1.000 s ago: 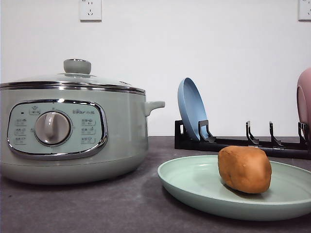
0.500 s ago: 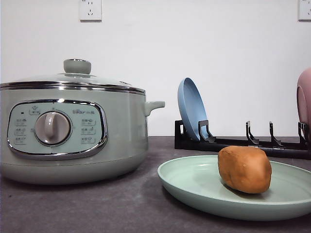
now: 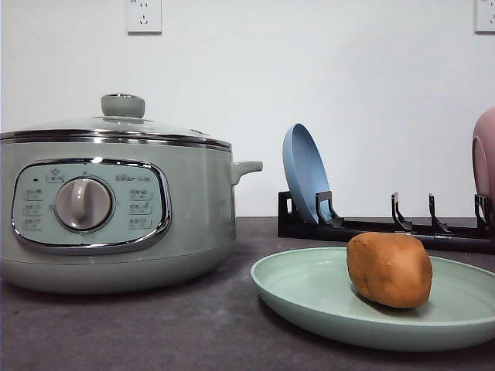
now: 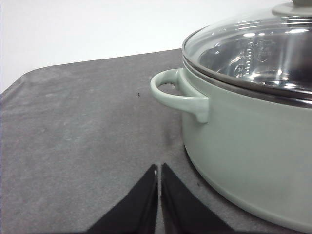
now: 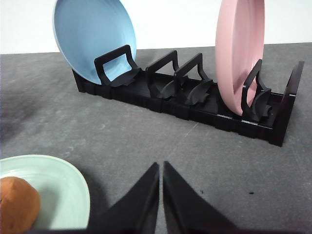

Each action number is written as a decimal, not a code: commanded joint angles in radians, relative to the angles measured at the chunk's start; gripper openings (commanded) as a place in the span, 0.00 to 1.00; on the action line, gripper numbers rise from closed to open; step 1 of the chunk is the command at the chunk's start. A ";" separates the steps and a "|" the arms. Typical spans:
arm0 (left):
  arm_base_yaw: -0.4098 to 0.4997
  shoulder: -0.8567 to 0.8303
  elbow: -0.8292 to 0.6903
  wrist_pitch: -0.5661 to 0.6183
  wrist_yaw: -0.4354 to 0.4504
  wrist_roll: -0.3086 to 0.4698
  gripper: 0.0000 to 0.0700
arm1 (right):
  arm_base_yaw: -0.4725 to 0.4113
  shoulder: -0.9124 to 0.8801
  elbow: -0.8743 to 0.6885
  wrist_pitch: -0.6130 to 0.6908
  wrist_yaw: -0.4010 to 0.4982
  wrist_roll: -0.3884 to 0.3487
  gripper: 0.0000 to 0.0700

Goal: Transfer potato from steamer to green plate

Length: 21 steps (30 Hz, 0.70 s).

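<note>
The orange-brown potato (image 3: 389, 270) lies on the pale green plate (image 3: 309, 297) at the front right of the table; the right wrist view catches the potato (image 5: 17, 202) and the plate rim (image 5: 73, 190) too. The sage-green steamer (image 3: 116, 209) stands at the left with its glass lid on. My left gripper (image 4: 159, 168) is shut and empty, low over the table beside the steamer's side handle (image 4: 178, 95). Shut and empty as well, my right gripper (image 5: 161, 165) hovers over bare table between the plate and the rack.
A black dish rack (image 3: 371, 228) stands at the back right, holding a blue plate (image 3: 305, 174) and a pink plate (image 5: 241, 53) upright. Dark grey table (image 4: 73, 146) spreads beside the steamer toward a rounded corner.
</note>
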 commanded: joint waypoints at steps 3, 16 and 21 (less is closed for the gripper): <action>0.003 -0.002 -0.021 -0.008 -0.002 -0.005 0.00 | 0.002 -0.002 -0.005 0.006 -0.002 -0.004 0.00; 0.003 -0.002 -0.021 -0.008 -0.002 -0.005 0.00 | 0.002 -0.002 -0.005 0.006 -0.002 -0.004 0.00; 0.003 -0.002 -0.021 -0.008 -0.002 -0.005 0.00 | 0.002 -0.002 -0.005 0.006 -0.002 -0.004 0.00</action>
